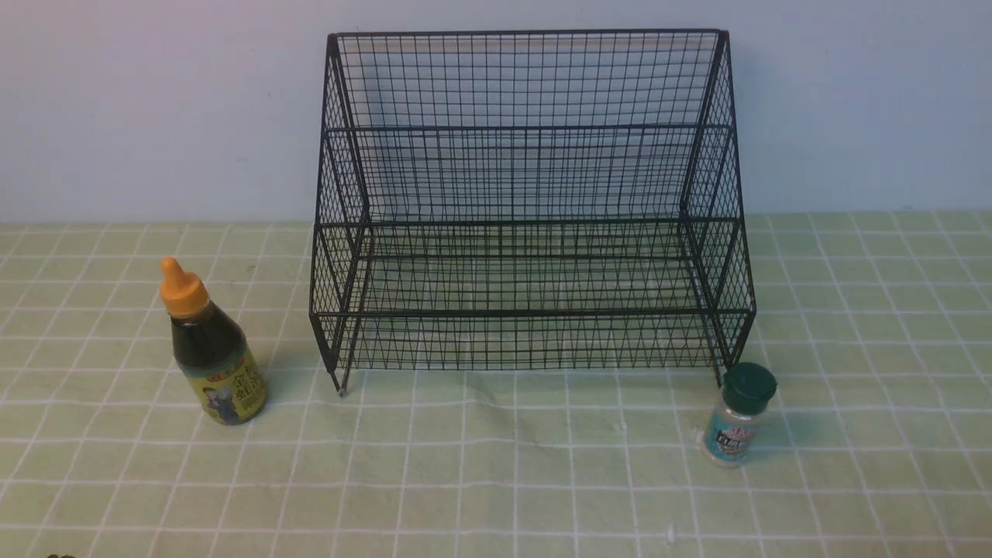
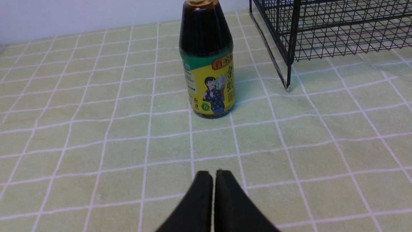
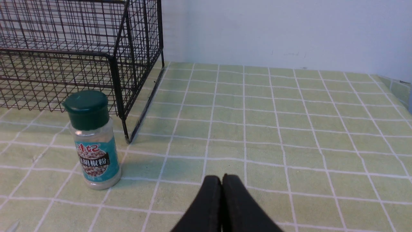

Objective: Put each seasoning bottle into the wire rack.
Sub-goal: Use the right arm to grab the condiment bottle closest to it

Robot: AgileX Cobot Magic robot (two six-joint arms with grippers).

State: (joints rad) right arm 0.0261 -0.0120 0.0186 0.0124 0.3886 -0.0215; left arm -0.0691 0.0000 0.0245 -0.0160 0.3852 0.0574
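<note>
A dark-sauce bottle (image 1: 211, 347) (image 2: 207, 61) with an orange pointed cap and yellow label stands upright on the cloth, left of the wire rack (image 1: 527, 209). A small clear shaker (image 1: 736, 416) (image 3: 93, 141) with a dark green lid and teal label stands upright by the rack's front right foot. The black mesh rack (image 2: 322, 29) (image 3: 74, 48) holds nothing on either tier. My left gripper (image 2: 213, 174) is shut and empty, well short of the sauce bottle. My right gripper (image 3: 221, 178) is shut and empty, to the side of the shaker. Neither arm shows in the front view.
A pale green cloth with a white grid (image 1: 496, 480) covers the table. A plain pale wall (image 1: 155, 108) rises right behind the rack. The table's right corner (image 3: 396, 83) shows in the right wrist view.
</note>
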